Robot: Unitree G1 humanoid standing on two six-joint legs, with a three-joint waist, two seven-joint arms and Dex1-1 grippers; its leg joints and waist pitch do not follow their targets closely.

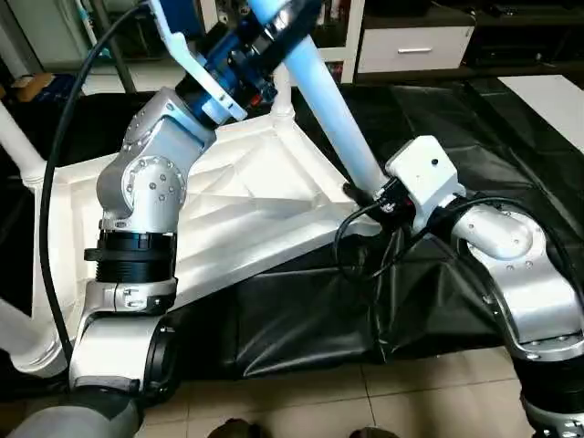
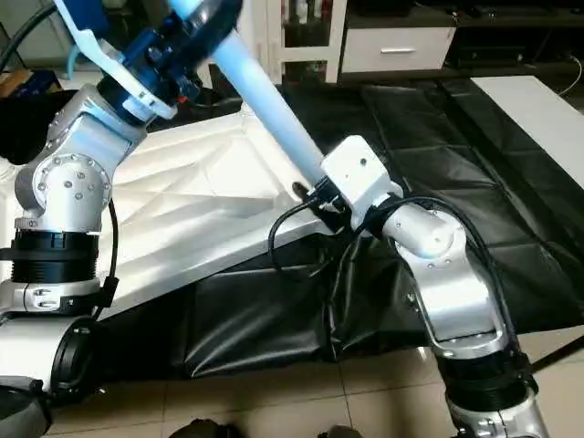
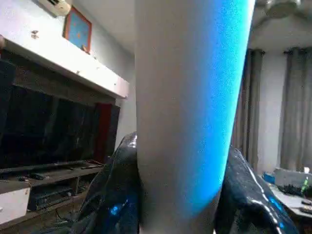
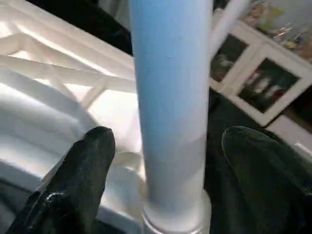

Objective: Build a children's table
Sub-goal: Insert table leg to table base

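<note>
Left eye view: white table top (image 1: pixel 246 196) is laid underside-up, ribs exposed, on a black sheet (image 1: pixel 301 319) over a work table. A white tubular leg (image 1: pixel 333 114) is seen slanting up from the top's near corner socket. Left tool (image 1: pixel 265 41) is pinched on the leg's upper part; right tool (image 1: pixel 365 193) is placed at its base.

Left wrist view: the leg is gripped between two black fingers (image 3: pixel 109 200).

Right wrist view: right tool (image 4: pixel 170 161) is spread, its fingers (image 4: pixel 85 170) standing apart from the leg either side, beside the socket.
</note>
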